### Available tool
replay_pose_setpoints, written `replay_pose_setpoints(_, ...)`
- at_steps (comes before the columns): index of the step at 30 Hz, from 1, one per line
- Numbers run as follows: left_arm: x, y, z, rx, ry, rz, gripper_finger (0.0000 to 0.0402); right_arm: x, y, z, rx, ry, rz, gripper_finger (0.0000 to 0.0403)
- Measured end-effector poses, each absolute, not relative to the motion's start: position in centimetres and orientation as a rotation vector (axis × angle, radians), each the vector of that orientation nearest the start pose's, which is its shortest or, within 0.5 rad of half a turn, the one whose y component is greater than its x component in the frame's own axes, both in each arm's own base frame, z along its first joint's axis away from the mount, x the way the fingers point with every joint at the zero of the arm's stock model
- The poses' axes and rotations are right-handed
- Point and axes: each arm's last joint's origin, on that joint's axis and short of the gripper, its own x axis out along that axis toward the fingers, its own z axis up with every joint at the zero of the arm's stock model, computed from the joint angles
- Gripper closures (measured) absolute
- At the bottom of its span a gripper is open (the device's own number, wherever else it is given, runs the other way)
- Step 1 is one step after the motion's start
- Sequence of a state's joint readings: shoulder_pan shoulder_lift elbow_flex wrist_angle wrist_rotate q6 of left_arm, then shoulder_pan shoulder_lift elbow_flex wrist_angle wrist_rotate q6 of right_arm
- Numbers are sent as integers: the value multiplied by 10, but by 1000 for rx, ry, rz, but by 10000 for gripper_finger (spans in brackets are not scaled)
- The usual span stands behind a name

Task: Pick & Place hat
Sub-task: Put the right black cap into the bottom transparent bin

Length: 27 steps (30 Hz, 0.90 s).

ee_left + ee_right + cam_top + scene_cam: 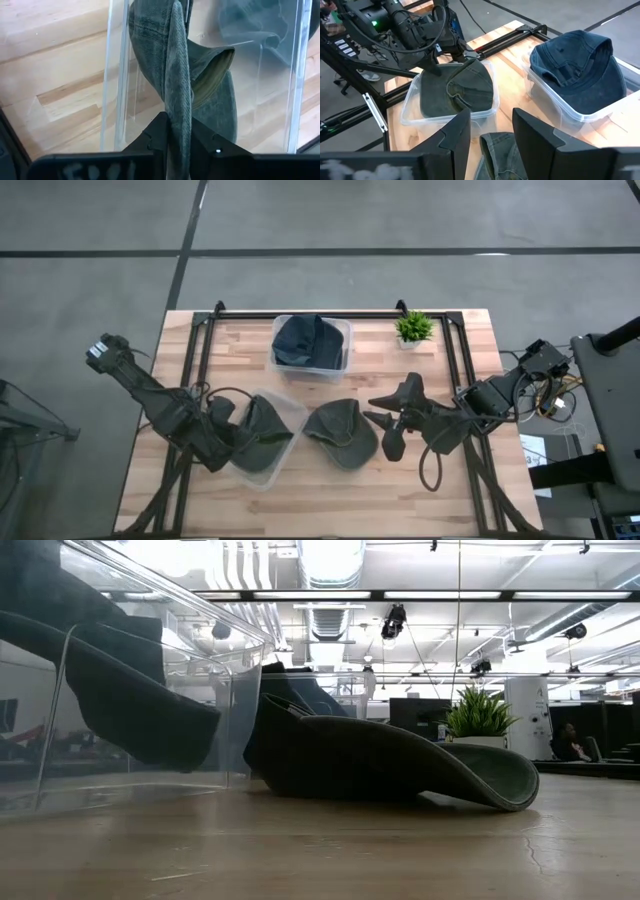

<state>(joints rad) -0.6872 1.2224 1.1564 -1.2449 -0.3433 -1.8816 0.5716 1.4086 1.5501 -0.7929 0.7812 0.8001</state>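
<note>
Left gripper (175, 150): pressed onto a fold of the olive-green denim hat (262, 435), which hangs into the clear plastic tub (290, 412) near the bench's front-left.
Step in hand: judged to be the placing; lower until the cloth slumps on the tub floor, then spread the fingers and lift straight up so nothing snags.
Tub edges: thin walls stand close on both sides of the hat; a sideways pull would likely drag the light tub.
Second olive-green soft hat (343, 434): flat on the wooden bench (330, 485) at centre front, just beside the tub, touching nothing else.
Blue denim hat (312, 340): already in the second clear tub (345, 330) at the rear-centre edge.
Right gripper (394, 432): fingers spread and empty, hovering just beside the centre hat.
Small green potted plant (413, 329): rear-right, well apart.
Open room: bare wood along the front edge and the right-hand corners.
</note>
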Motion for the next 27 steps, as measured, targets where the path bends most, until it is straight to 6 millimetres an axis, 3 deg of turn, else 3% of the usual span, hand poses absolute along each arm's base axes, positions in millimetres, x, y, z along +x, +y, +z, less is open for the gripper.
replay_pose_setpoints(12,165,-118,305,-911,812,775,357,249,136,405,381,380,-380,270)
replay_pose_setpoints(27,166,-118,305,-874,823,747,344,249,136,406,383,378,-380,264)
